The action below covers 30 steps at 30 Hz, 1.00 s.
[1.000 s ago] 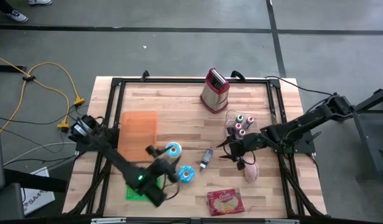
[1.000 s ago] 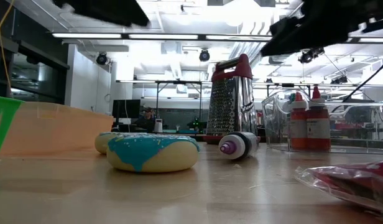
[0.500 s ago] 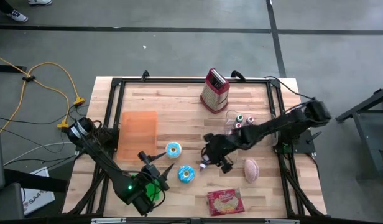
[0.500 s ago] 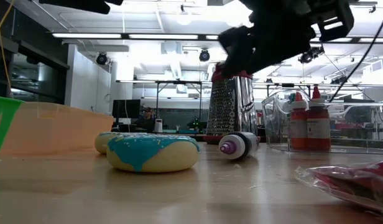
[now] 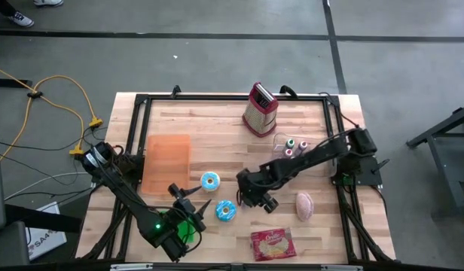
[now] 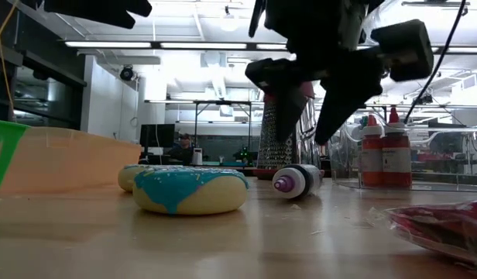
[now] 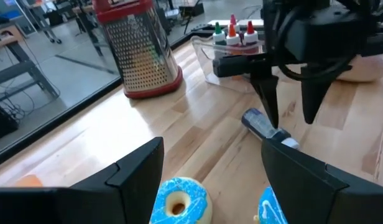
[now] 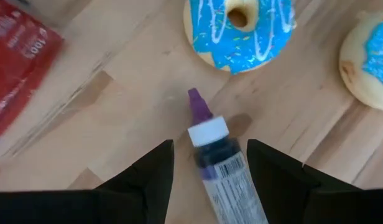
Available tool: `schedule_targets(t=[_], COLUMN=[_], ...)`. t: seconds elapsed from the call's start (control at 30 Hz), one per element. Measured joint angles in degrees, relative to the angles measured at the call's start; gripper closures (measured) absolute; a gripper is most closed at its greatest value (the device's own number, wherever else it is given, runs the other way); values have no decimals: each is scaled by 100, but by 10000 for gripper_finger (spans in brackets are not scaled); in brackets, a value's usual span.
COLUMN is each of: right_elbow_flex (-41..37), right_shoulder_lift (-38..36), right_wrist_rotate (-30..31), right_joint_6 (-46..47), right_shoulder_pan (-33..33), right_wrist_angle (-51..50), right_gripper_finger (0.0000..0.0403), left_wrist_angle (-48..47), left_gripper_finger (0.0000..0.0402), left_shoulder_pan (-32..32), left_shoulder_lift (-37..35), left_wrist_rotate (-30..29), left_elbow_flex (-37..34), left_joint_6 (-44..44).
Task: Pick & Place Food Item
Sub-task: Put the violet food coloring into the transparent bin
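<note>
In the high view the right tool (image 5: 251, 197) sits at the centre of the frame, poised over the small tube with the purple tip (image 5: 248, 194), which lies flat on the wooden counter (image 5: 217, 128); its two fingers stand apart on either side of the tube, gripping nothing, and the low view shows them hanging above the tube (image 6: 296, 180) without touching it; the right wrist view shows the tube (image 8: 211, 158) between the dark fingers (image 8: 148, 177), its purple tip aimed at the nearer blue-iced doughnut (image 8: 239, 28); in the high view that doughnut (image 5: 225, 211) lies just lower left of the tube, and a second blue-iced doughnut (image 5: 210, 181) lies a little further up and left; the left tool (image 5: 188, 202) is in the lower left of the frame, near the first doughnut, fingers wide apart and empty; an orange bin (image 5: 166, 158) lies at centre left, a red-topped metal grater (image 5: 260, 110) stands at upper centre, a clear box of small bottles (image 5: 292, 147) sits right of centre, a pale pink lump (image 5: 304, 205) lies at lower right, and a red packet (image 5: 271, 244) lies near the bottom edge.
</note>
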Motion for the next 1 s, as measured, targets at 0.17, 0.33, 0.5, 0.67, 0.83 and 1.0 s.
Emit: schedule_targets(t=[0.17, 0.33, 0.5, 0.67, 0.83, 1.0], right_elbow_flex=[223, 264, 264, 265, 264, 273], right_shoulder_lift=[258, 281, 281, 373, 563, 688], right_wrist_rotate=[476, 566, 571, 558, 578, 625], right_joint_6=[-259, -392, -395, -397, -486, -543], right_shoulder_pan=[177, 334, 388, 349, 347, 352], right_wrist_angle=[-240, -124, -69, 148, 215, 310], right_gripper_finger=[211, 211, 211, 211, 211, 211], left_wrist_angle=[10, 26, 44, 62, 74, 72], left_gripper_finger=[140, 140, 140, 140, 140, 140], left_shoulder_pan=[0, 0, 0, 0, -2, -1], left_shoulder_lift=[0, 0, 0, 0, 0, 0], left_wrist_rotate=[49, 49, 48, 68, 93, 131], left_elbow_flex=[0, 0, 0, 0, 0, 0], left_joint_6=[0, 0, 0, 2, 2, 4])
